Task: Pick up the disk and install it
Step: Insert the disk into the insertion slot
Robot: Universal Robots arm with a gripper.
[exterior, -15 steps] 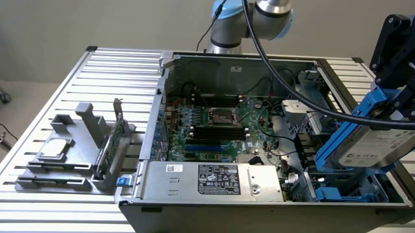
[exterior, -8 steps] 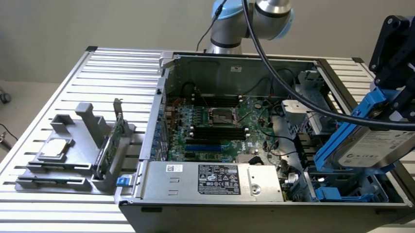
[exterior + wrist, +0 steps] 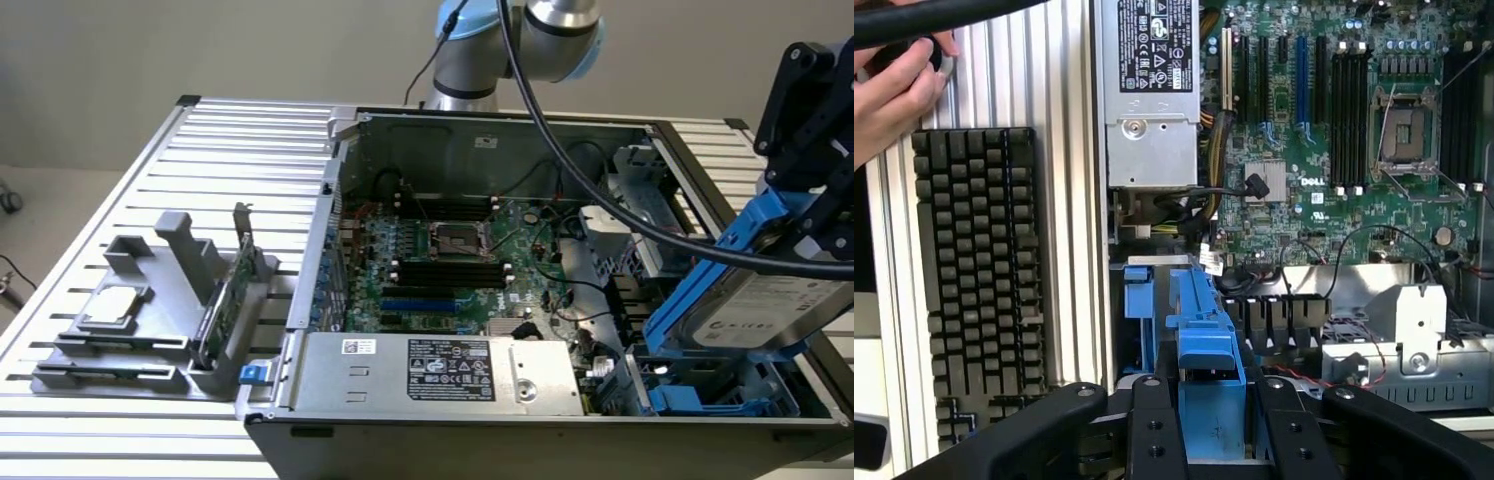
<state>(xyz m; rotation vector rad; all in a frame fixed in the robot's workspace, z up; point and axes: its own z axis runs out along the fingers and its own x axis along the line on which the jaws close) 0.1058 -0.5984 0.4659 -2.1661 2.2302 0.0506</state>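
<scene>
In the exterior view, the hand (image 3: 805, 245) hangs at about 3 o'clock of the open computer case (image 3: 328, 230), its jaws closed on the upper end of the disk (image 3: 754, 305). The disk is in the air, tilted, with its white label facing the camera and a blue rail showing along one long edge. Its lower end hangs just above the drive bay (image 3: 701, 400) at the case's 5 o'clock corner, beside the power supply (image 3: 441, 370). The motherboard (image 3: 454, 260) fills the case's middle. On the tabletop (image 3: 160, 160) at 9 o'clock, a grey rack (image 3: 150, 285) carries a green card (image 3: 220, 300) and a small square chip (image 3: 118, 300), well apart from the work.

In the wrist view, the hand (image 3: 1219, 425) grips the disk (image 3: 1204, 320) edge-on, a black finger on either side of the blue rail. Beyond it lie the bay and the board. A keyboard (image 3: 974, 280) lies outside the case wall, with a person's fingers (image 3: 899, 90) near it.

The pick-up looks done and the install step is in hand. I judge that seating the disk calls for squaring its tilt to the bay, so that it meets the guides without snagging the cables nearby.
</scene>
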